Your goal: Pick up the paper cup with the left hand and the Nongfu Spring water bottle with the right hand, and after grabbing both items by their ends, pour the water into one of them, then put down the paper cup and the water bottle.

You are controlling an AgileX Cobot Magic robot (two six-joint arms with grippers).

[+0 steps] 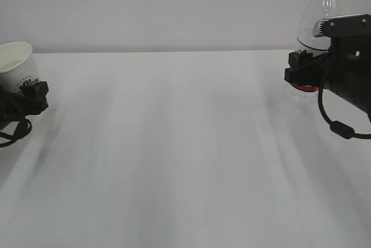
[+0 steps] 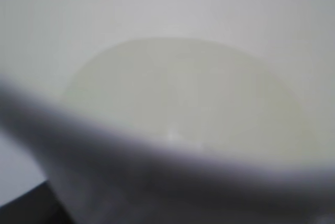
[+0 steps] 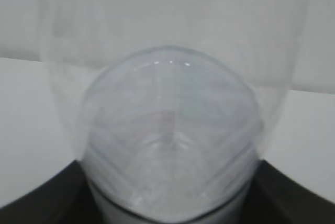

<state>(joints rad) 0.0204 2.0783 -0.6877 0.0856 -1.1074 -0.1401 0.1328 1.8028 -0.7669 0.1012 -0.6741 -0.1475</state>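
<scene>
Cup (image 1: pixel 16 64) sits in my left claw (image 1: pixel 26 94) at the tabletop's (image 1: pixel 174 143) far left, bottle (image 1: pixel 319 22) upright in my right claw (image 1: pixel 301 68) far right. Both clamped on; whether I've poured, can't tell.

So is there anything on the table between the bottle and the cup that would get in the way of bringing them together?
Nothing visible does. The water bottle is held at the far right, the paper cup at the far left, and the white table between them shows only bare surface.
</scene>
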